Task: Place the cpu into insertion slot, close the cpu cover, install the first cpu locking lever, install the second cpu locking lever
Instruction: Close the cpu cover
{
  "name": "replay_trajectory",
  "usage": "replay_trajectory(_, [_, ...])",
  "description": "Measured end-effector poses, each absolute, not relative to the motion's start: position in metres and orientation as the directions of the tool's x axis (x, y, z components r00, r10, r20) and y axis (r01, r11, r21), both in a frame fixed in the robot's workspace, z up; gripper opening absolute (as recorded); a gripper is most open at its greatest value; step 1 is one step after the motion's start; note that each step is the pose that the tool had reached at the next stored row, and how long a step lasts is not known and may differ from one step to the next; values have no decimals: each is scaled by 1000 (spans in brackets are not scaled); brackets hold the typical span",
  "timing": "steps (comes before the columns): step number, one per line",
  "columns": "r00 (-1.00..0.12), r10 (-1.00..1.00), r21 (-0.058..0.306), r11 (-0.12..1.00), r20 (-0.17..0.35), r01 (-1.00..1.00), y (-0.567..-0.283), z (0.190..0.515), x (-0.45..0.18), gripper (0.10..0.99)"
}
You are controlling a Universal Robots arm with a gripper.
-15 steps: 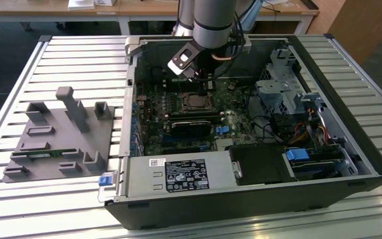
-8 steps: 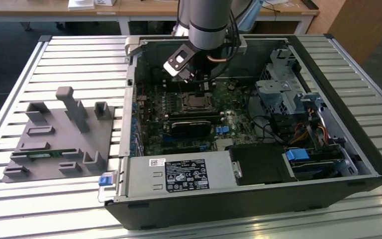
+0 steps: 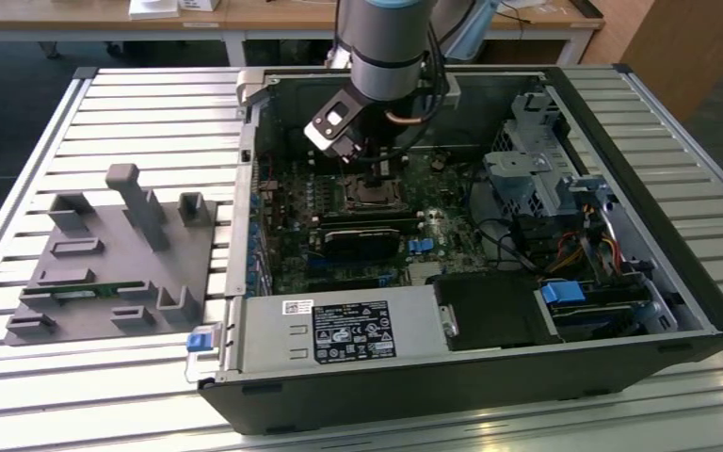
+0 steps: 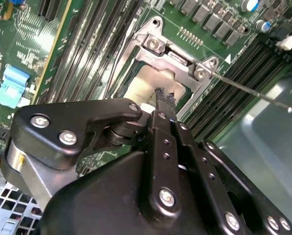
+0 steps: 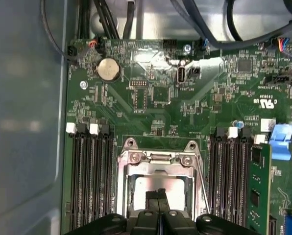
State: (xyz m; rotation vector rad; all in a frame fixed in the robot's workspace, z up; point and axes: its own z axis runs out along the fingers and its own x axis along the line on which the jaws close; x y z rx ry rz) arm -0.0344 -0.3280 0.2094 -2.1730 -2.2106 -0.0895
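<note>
Over the silvery, square-windowed cpu cover (image 5: pixel 123 188), seemingly down on the dull grey square cpu (image 5: pixel 141 188), the black claw (image 5: pixel 158 193) hangs narrow and empty. Lever-latching looks in hand, and it calls for catching the thin wire lever (image 4: pixel 249 90).

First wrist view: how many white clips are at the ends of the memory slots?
4. Two white clips sit on one side of the socket, two on the other. The gripper may hide more.

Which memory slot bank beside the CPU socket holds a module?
The bank beside the blue connector: a green module stands there; the other bank's slots are bare.
</note>
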Motion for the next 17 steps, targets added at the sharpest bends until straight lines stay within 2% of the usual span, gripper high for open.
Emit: replay_trajectory(17, [-18,997,13,17,69,1000,-328,200,-51,106])
